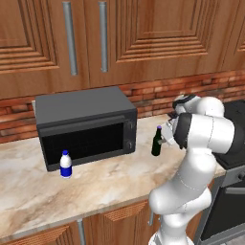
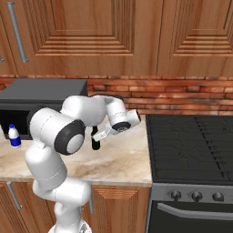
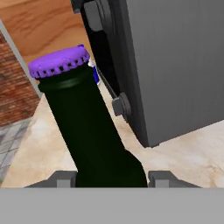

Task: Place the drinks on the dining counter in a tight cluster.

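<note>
Gripper jaws clamped on the dark bottle at its shoulder, beside the microwave on the counter. Looks rigid, light, slick, top-heavy: lift straight. White bottle well apart; stove close right.

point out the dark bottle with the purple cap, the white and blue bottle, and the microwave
Dark bottle (image 1: 156,146), left base view, on its lower body.
White-and-blue bottle (image 1: 65,165), left base view, on its blue label.
Microwave (image 1: 86,139), left base view, on its door glass.
</note>
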Robot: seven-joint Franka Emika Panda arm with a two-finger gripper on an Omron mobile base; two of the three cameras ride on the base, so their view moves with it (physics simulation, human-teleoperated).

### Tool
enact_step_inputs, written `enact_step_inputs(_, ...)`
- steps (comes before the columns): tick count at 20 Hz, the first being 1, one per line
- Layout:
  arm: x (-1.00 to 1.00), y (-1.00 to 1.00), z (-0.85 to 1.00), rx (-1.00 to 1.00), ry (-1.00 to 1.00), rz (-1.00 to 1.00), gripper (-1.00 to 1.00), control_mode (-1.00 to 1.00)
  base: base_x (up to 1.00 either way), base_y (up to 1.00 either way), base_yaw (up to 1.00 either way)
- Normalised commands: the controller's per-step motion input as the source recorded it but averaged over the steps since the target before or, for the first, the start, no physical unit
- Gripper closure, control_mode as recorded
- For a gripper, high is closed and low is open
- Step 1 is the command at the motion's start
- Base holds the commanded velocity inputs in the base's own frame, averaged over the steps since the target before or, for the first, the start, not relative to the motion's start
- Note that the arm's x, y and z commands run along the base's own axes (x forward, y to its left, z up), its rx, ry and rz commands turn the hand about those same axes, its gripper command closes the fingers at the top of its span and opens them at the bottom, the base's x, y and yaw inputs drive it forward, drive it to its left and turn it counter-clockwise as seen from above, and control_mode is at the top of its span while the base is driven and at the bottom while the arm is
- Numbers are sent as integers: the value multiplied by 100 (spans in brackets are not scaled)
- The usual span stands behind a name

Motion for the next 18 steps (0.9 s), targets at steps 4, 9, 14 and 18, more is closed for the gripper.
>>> enact_step_inputs(4,-20,1,58,0,0,-2,100,-100,0,0,0)
enact_step_inputs(9,-35,1,55,0,0,0,100,-100,0,0,0)
enact_step_inputs(14,-39,1,48,0,-2,0,100,-100,0,0,0)
enact_step_inputs(18,-40,0,45,0,-5,0,100,-100,0,0,0)
